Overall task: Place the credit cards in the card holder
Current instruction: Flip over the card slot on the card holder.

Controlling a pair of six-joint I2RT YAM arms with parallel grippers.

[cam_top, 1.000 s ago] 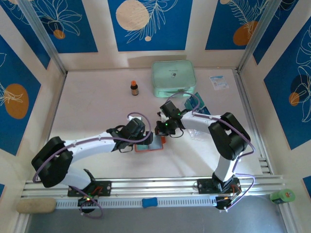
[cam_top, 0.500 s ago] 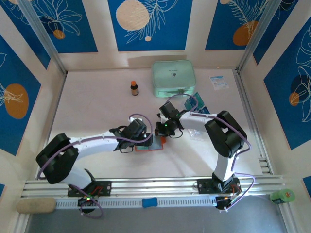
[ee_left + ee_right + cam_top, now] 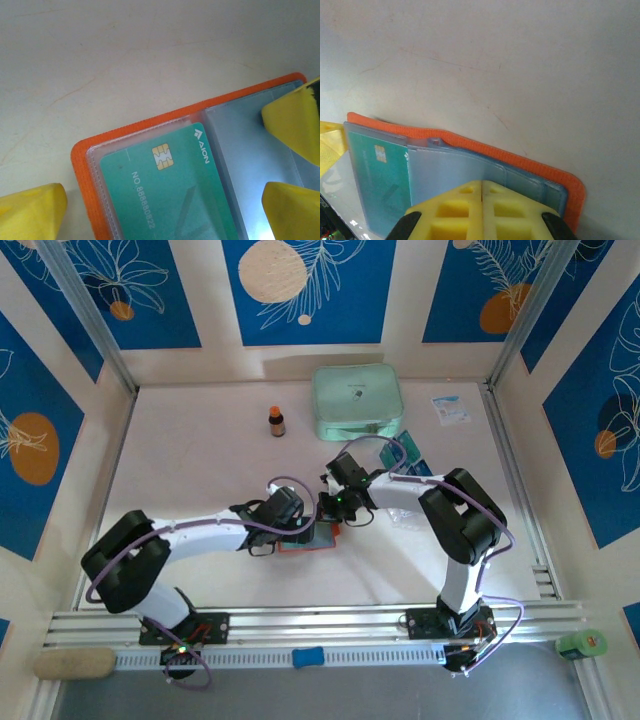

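We saw left end effector spread apart, right end effector closed, orange-red fold card holder beneath it; slipping could free teal plastic credit card, we judged.

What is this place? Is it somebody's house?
Probably a robot test booth, not a house: two robot arms bolted to a metal rail, a white table, and blue leaf-painted wall panels around it.

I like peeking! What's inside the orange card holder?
One teal credit card with a gold chip, in the card holder's clear sleeve. The next sleeve looks empty, but yellow fingers cover part.
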